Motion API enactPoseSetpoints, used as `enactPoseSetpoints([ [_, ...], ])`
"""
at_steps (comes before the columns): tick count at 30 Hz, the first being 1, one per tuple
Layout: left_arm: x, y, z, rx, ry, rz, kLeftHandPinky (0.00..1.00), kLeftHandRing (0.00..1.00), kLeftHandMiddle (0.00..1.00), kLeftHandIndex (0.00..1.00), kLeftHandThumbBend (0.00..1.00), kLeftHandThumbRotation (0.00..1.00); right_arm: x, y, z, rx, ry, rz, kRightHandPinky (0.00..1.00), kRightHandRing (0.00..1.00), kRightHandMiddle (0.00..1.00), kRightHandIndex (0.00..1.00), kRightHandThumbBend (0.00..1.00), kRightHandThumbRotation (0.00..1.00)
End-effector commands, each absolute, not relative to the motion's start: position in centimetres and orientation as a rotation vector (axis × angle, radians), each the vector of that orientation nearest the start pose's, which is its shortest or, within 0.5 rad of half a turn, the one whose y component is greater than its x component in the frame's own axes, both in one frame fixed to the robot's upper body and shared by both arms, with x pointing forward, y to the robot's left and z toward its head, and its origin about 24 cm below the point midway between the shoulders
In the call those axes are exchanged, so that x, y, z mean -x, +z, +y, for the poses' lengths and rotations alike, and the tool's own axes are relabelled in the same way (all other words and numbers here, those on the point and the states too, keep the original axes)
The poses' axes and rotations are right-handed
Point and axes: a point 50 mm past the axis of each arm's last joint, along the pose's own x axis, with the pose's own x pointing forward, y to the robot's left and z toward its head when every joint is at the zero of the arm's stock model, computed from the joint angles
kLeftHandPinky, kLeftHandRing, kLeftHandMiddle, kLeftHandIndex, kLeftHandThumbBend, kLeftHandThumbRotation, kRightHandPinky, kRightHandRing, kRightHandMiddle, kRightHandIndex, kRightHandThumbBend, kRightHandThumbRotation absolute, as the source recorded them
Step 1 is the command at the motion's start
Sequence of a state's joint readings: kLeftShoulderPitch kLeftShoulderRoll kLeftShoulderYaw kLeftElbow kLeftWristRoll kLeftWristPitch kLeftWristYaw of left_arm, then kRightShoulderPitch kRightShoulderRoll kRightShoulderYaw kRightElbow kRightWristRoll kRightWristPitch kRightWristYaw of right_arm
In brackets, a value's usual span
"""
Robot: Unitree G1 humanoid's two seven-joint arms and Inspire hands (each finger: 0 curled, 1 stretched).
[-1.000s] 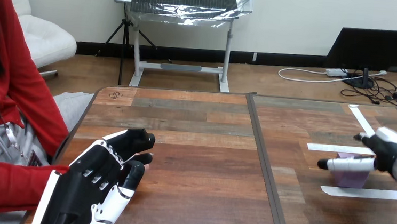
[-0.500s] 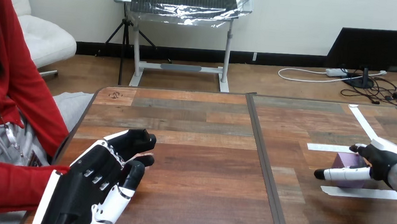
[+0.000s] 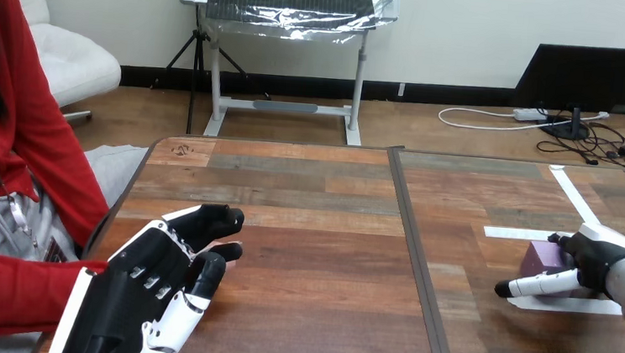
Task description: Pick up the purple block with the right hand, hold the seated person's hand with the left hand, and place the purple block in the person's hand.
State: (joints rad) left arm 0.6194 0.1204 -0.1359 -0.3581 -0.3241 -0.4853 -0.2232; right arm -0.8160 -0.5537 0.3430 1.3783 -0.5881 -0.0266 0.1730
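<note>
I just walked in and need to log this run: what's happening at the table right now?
The robot's black-and-white left hand is curled round the seated person's hand at the wooden table's left edge. Its right hand is down at the small purple block, which sits on the table between white tape strips at the right. Whether it has a grip yet cannot be told. The block has not been lifted or handed over.

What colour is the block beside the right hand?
Purple. The block shows best in the head view, by the right hand.
</note>
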Motion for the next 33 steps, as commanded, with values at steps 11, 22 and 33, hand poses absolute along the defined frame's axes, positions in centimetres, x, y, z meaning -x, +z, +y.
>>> enactPoseSetpoints([
  [11, -13.70, 7.33, 16.28, 0.216, -0.128, -0.370, 0.75, 0.79, 0.74, 0.66, 0.40, 0.36, -34.16, 2.64, -28.63, 1.204, 0.222, 0.716, 0.82, 0.94, 0.98, 0.97, 0.95, 0.41],
  [22, -13.73, 7.30, 16.44, 0.213, -0.130, -0.371, 0.72, 0.78, 0.73, 0.66, 0.36, 0.36, -34.37, 2.91, -28.53, 1.219, 0.225, 0.709, 0.78, 0.93, 0.97, 0.95, 0.93, 0.30],
  [33, -13.71, 7.42, 16.35, 0.214, -0.127, -0.366, 0.72, 0.78, 0.73, 0.66, 0.38, 0.35, -34.53, 3.24, -28.62, 1.268, 0.232, 0.690, 0.77, 0.91, 0.94, 0.92, 0.91, 0.19],
])
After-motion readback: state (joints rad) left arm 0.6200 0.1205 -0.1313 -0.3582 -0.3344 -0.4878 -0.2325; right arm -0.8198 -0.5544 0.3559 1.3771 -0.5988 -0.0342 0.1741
